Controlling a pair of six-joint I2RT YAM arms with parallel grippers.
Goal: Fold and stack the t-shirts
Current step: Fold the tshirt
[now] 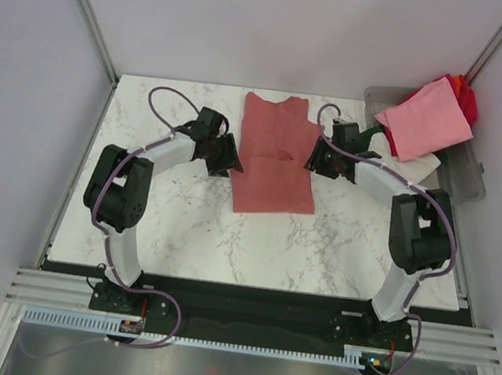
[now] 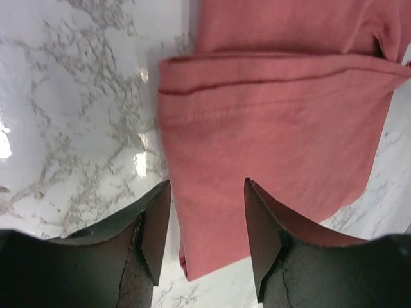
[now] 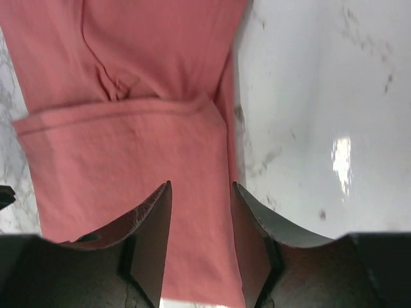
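A dusty brick-red t-shirt lies flat on the marble table, folded into a long strip with its sleeves turned in. My left gripper is at the strip's left edge, about halfway along. In the left wrist view the left gripper stands open, its fingers apart over the shirt's corner. My right gripper is at the right edge. In the right wrist view the right gripper is open too, straddling the side edge of the shirt. Neither pair of jaws pinches the cloth.
A clear grey plastic tub stands at the back right. A light pink t-shirt drapes over it, with a bright red one behind and white cloth beneath. Bare marble table lies in front of the shirt.
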